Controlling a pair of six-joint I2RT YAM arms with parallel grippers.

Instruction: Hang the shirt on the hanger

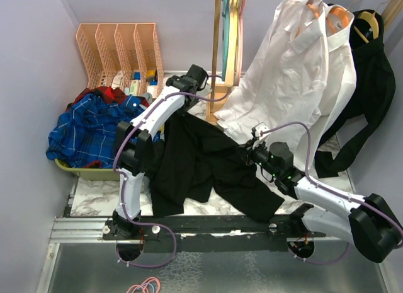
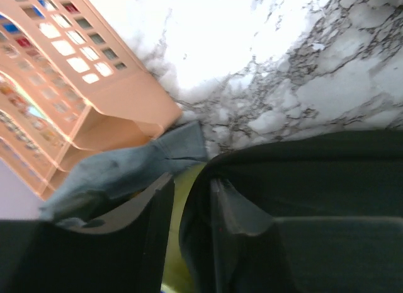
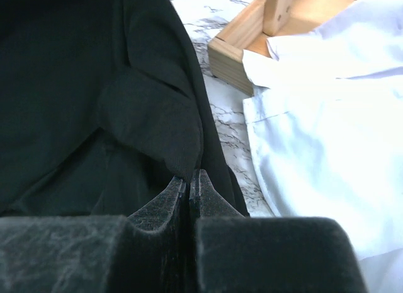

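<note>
My left jaws stand slightly apart, my right pressed together; if unheld, the shirt (image 1: 201, 160) could slip over the surface's (image 1: 94, 201) near edge.

One black shirt (image 1: 208, 164), two white shirts (image 1: 293, 72), one plaid garment (image 1: 94, 132), one hung black garment (image 1: 371, 85), one peach rack (image 1: 119, 50).

Overhead, two wrist close-ups over shirt (image 1: 195, 160)

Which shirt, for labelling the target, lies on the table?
The black shirt at centre; the white shirts hang, the plaid shirt is heaped in a bin.
</note>
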